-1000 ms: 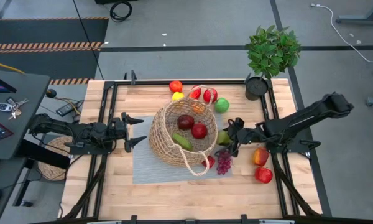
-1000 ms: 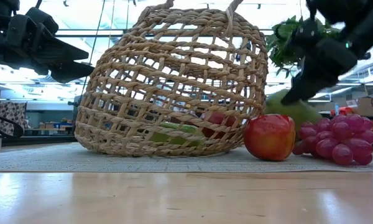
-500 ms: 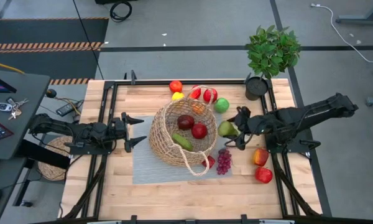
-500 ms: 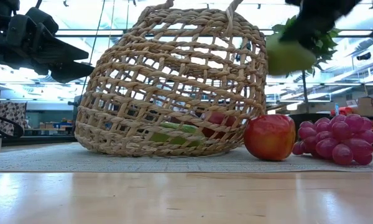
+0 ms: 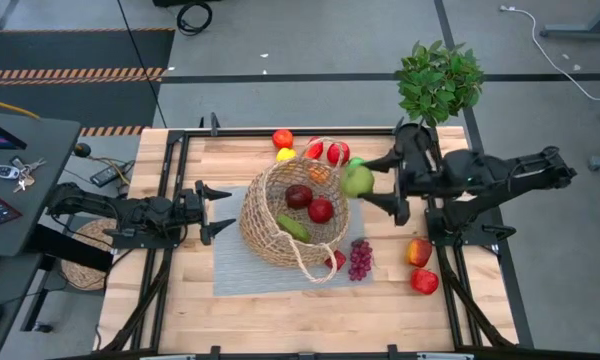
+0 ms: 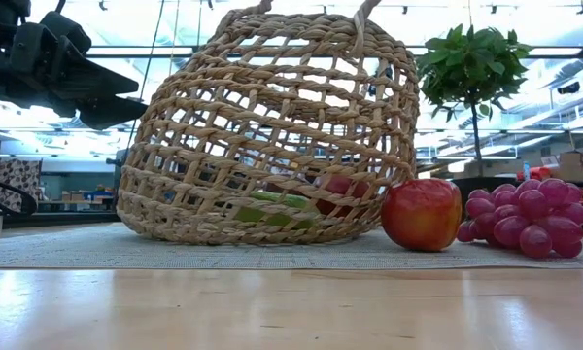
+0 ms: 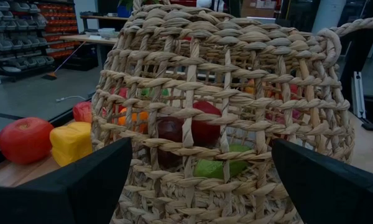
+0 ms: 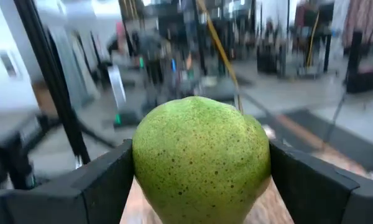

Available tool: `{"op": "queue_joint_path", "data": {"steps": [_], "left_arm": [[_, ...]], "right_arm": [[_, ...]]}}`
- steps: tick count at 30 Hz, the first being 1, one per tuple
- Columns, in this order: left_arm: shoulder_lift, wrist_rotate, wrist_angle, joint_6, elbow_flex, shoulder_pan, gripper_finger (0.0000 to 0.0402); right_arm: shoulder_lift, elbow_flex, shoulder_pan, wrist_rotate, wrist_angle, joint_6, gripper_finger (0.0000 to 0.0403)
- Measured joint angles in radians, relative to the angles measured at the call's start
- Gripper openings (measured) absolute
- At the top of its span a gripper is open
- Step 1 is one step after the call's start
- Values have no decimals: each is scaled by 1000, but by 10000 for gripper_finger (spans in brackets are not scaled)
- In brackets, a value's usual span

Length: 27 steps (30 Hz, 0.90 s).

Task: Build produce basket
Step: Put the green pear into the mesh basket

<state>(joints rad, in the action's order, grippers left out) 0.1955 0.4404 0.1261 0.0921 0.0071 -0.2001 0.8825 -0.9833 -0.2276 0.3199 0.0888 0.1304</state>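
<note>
The woven basket (image 5: 292,215) stands on a grey mat (image 5: 235,270). Inside it lie red and green produce (image 5: 310,208), also seen through the weave (image 7: 202,134). My right gripper (image 5: 366,182) hovers by the basket's right rim, shut on a green speckled fruit (image 8: 201,155). My left gripper (image 5: 228,211) stands open and level just left of the basket, its fingertips just short of the wall without touching. A red apple (image 6: 423,214) and purple grapes (image 6: 525,216) rest on the mat's right edge. The right gripper is out of the low view. My right gripper pinches the green fruit by its two opposite sides (image 8: 142,163) between its two fingers (image 8: 102,180). The fingers come in level from the table's right side. The fruit is lifted clear of the table, beside the basket's right rim (image 5: 345,195).
A tomato (image 5: 282,138), a lemon (image 5: 286,154) and two red pieces (image 5: 327,152) lie behind the basket. Two apples (image 5: 421,265) lie at the right. A potted plant (image 5: 435,90) stands at the far right corner. Bare wood lies along the near edge (image 5: 280,320).
My right gripper has risen from table height beside the basket's right side, carrying the green fruit up and a little toward the far edge. It has tipped from slanting down to level. The fruit is now clear of the table and has left the low view.
</note>
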Motion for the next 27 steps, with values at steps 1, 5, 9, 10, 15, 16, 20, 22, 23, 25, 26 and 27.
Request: {"op": "queue_joint_path", "data": {"steps": [1,5,9,10,15,16,20,22,23,25,26,27], "left_arm": [[0,0,0,0,0,0,394],[0,0,0,0,0,0,394],[0,0,0,0,0,0,394],[0,0,0,0,0,0,394],[0,0,0,0,0,0,394],[0,0,0,0,0,0,394],[0,0,-2,0,0,0,394],[0,0,0,0,0,0,394],[0,0,-2,0,0,0,394],[0,0,-2,0,0,0,394],[0,0,-2,0,0,0,394],[0,0,-3,0,0,0,394]], "right_arm": [[0,0,0,0,-39,-3,351],[0,0,0,0,-135,-42,351],[1,0,0,1,-141,-85,351],[1,0,0,5,-142,-99,351],[12,0,3,8,-149,-220,351],[16,0,3,10,-159,-253,351],[27,0,3,11,-171,-404,351],[37,0,2,11,-167,-483,351],[45,0,3,11,-169,-523,351],[62,0,3,12,-169,-609,351],[74,0,3,16,-171,-651,351],[87,0,3,30,-175,-692,351]]}}
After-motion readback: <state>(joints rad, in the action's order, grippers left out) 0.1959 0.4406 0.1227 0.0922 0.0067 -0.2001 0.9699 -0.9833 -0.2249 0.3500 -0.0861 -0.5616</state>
